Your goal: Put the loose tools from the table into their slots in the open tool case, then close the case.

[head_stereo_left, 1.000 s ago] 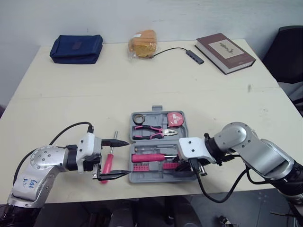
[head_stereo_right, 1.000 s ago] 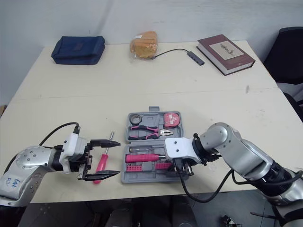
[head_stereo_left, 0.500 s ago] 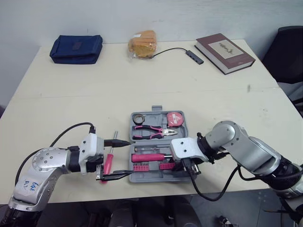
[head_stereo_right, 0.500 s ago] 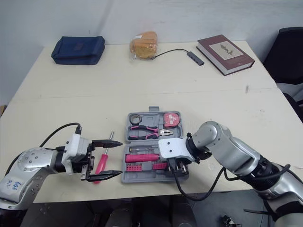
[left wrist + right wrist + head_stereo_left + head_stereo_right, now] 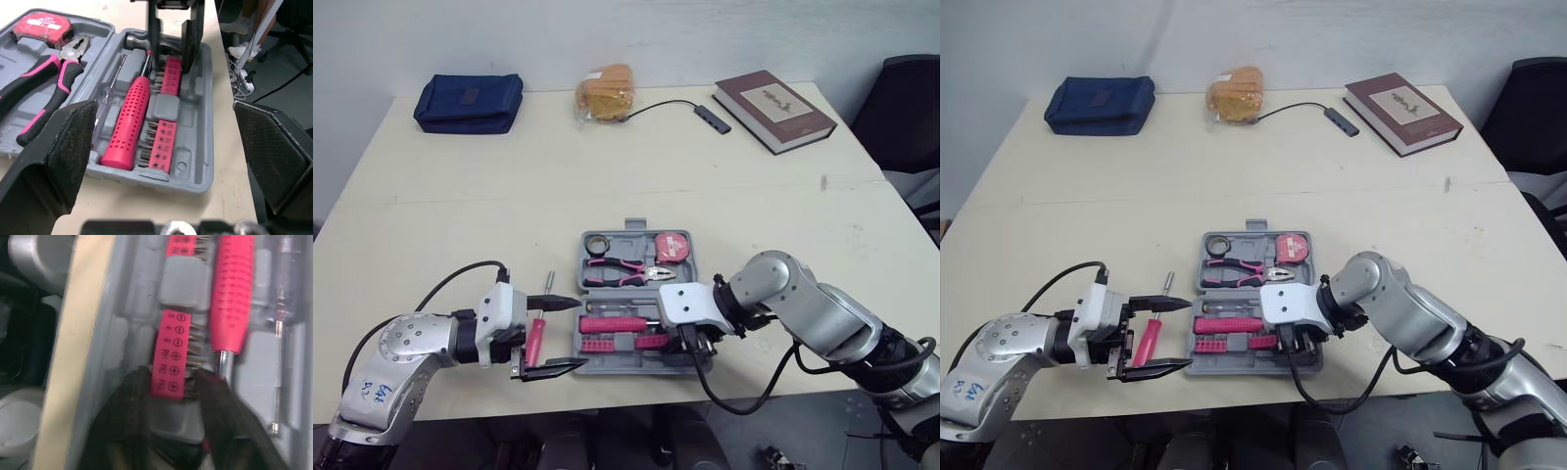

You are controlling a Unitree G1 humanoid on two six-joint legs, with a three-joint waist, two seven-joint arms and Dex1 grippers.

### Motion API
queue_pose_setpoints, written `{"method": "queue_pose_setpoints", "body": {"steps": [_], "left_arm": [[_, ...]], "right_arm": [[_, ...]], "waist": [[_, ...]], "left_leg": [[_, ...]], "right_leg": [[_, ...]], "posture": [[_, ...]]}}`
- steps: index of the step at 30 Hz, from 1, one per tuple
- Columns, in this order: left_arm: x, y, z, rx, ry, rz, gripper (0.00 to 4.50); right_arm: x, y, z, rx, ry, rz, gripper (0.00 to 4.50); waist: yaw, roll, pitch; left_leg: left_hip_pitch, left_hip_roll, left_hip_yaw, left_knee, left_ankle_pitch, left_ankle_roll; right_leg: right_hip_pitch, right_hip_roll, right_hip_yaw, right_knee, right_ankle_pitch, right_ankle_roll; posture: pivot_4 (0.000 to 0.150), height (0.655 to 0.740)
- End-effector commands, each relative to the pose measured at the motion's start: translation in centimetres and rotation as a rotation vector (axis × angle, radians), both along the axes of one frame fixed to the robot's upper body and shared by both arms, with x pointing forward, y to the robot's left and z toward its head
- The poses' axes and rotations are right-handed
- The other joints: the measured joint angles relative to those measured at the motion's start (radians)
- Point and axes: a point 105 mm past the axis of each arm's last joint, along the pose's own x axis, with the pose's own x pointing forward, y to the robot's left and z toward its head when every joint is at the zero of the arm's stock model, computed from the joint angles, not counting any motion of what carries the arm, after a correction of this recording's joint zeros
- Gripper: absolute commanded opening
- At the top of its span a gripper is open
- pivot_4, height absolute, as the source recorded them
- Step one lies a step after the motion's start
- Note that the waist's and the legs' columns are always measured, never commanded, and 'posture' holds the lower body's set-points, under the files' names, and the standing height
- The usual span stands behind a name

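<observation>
One screwdriver (pink) lies below the spread left gripper.

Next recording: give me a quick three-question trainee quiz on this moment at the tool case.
1. True or false: the case is already closed.
2. Which item lies loose on the table, outside the case? A: pliers. B: screwdriver. C: tape measure.
3. Fill in: the left tool, beside the case, is ____ (open or shut).

Key: 1 false; 2 B; 3 open.
</observation>
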Motion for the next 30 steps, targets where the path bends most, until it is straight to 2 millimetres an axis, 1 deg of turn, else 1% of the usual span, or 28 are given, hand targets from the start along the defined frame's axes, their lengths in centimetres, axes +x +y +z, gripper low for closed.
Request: {"method": "queue_pose_setpoints", "body": {"steps": [1, 2, 5, 7, 9, 10, 11, 13, 16, 17, 18, 19, 20, 22, 26, 30], "left_arm": [[-0.3, 0.0, 0.6, 0.005, -0.038, -0.004, 4.5], [-0.3, 0.0, 0.6, 0.005, -0.037, -0.002, 4.5], [-0.3, 0.1, 0.6, 0.008, -0.033, 0.0, 4.5], [-0.2, 0.2, 0.6, 0.009, -0.034, 0.002, 4.5], [-0.2, 0.2, 0.6, 0.009, -0.034, 0.003, 4.5], [-0.2, 0.2, 0.6, 0.009, -0.035, 0.004, 4.5], [-0.1, 0.2, 0.6, 0.008, -0.036, 0.004, 4.5], [-0.1, 0.2, 0.6, 0.008, -0.038, 0.003, 4.5], [0.1, 0.2, 0.7, 0.008, -0.041, 0.0, 4.5], [0.1, 0.2, 0.7, 0.009, -0.042, -0.001, 4.5], [0.2, 0.2, 0.8, 0.01, -0.044, -0.002, 4.5], [0.3, 0.2, 0.8, 0.012, -0.053, -0.001, 4.5], [0.4, 0.2, 0.9, 0.012, -0.058, 0.001, 4.5], [0.5, 0.2, 0.9, 0.011, -0.063, 0.005, 4.5], [0.6, 0.2, 0.9, 0.014, -0.061, 0.007, 4.5], [0.6, 0.2, 1.0, 0.015, -0.059, 0.009, 4.5]], "right_arm": [[-2.0, -0.7, 1.9, 0.047, 0.027, 0.125, 3.51], [-2.1, -1.2, 2.3, 0.052, 0.028, 0.136, 3.92], [-1.7, -2.6, 3.5, 0.067, 0.018, 0.121, 3.92], [-1.8, -3.2, 4.3, 0.104, 0.04, 0.12, 3.92], [-1.7, -3.3, 4.8, 0.169, 0.05, 0.108, 3.92], [-1.7, -2.9, 5.1, 0.233, 0.045, 0.122, 3.92], [-1.5, -2.5, 5.4, 0.305, 0.05, 0.108, 3.7], [-1.4, -2.3, 5.2, 0.387, 0.064, 0.106, 3.1], [-0.9, -2.4, 3.6, 0.402, 0.043, 0.094, 1.55], [-0.7, -2.3, 3.2, 0.426, 0.038, 0.091, 1.1], [-0.5, -2.3, 2.8, 0.45, 0.036, 0.089, 0.54], [-0.3, -2.2, 2.3, 0.463, 0.031, 0.089, 0.14], [-0.2, -2.2, 1.8, 0.469, 0.022, 0.088, 0.03], [0.0, -2.3, 0.4, 0.424, -0.006, 0.103, 0.03], [0.6, -1.8, -1.0, 0.403, -0.046, 0.096, 0.03], [0.9, -1.9, -2.4, 0.339, -0.07, 0.083, 0.03]], "waist": [[0.004, 0.0, 0.0], [0.005, 0.0, 0.0], [0.006, 0.0, 0.0], [0.005, 0.0, 0.0], [0.005, 0.0, 0.0], [0.005, 0.0, 0.0], [0.005, -0.001, 0.0], [0.005, -0.001, 0.0], [0.007, -0.001, 0.0], [0.007, -0.001, 0.0], [0.007, -0.001, 0.0], [0.007, -0.001, 0.0], [0.006, -0.001, 0.0], [0.005, -0.001, 0.0], [0.004, -0.001, 0.0], [0.005, -0.001, 0.0]], "left_leg": [[0.0, 0.0, 0.0, 0.0, 0.0, 0.0], [0.0, 0.0, 0.0, 0.0, 0.0, 0.0], [0.0, -0.001, 0.0, 0.0, -0.001, 0.001], [0.0, -0.001, 0.0, 0.0, -0.001, 0.002], [0.001, -0.001, 0.0, 0.0, -0.001, 0.002], [0.001, -0.001, 0.0, 0.0, -0.001, 0.002], [0.001, -0.001, 0.0, 0.0, -0.001, 0.002], [0.001, 0.0, -0.001, 0.0, 0.0, 0.001], [0.001, 0.0, -0.001, 0.0, 0.0, 0.001], [0.001, -0.001, -0.001, 0.0, 0.0, 0.001], [0.001, -0.001, -0.001, 0.0, 0.0, 0.001], [0.001, -0.002, -0.001, 0.001, 0.0, 0.002], [0.001, -0.002, -0.001, 0.002, 0.0, 0.002], [0.001, -0.002, -0.001, 0.003, 0.0, 0.002], [0.001, -0.001, -0.001, 0.003, 0.001, 0.001], [0.001, -0.001, -0.001, 0.003, 0.001, 0.0]], "right_leg": [[0.0, 0.0, 0.0, 0.0, 0.0, 0.0], [0.0, 0.0, 0.0, 0.0, 0.0, 0.0], [0.001, 0.0, 0.0, -0.002, 0.0, 0.001], [0.003, 0.0, 0.0, -0.003, 0.001, 0.001], [0.004, 0.0, 0.0, -0.004, 0.001, 0.001], [0.004, 0.0, 0.0, -0.003, 0.001, 0.001], [0.004, 0.0, -0.001, -0.003, 0.001, 0.001], [0.004, 0.0, -0.001, -0.003, 0.001, 0.001], [0.004, 0.001, -0.002, -0.003, 0.001, 0.001], [0.004, 0.0, -0.002, -0.003, 0.001, 0.001], [0.005, 0.0, -0.002, -0.003, 0.001, 0.002], [0.005, 0.0, -0.002, -0.003, 0.001, 0.003], [0.005, 0.0, -0.002, -0.003, 0.002, 0.003], [0.006, 0.0, -0.001, -0.003, 0.002, 0.003], [0.005, 0.0, -0.001, -0.003, 0.002, 0.003], [0.006, 0.0, -0.001, -0.002, 0.002, 0.003]], "posture": [[0.15, 0.74], [0.15, 0.74], [0.15, 0.74], [0.15, 0.74], [0.15, 0.74], [0.15, 0.74], [0.15, 0.74], [0.15, 0.74], [0.15, 0.74], [0.15, 0.74], [0.15, 0.74], [0.15, 0.74], [0.15, 0.74], [0.15, 0.74], [0.15, 0.74], [0.15, 0.74]]}}
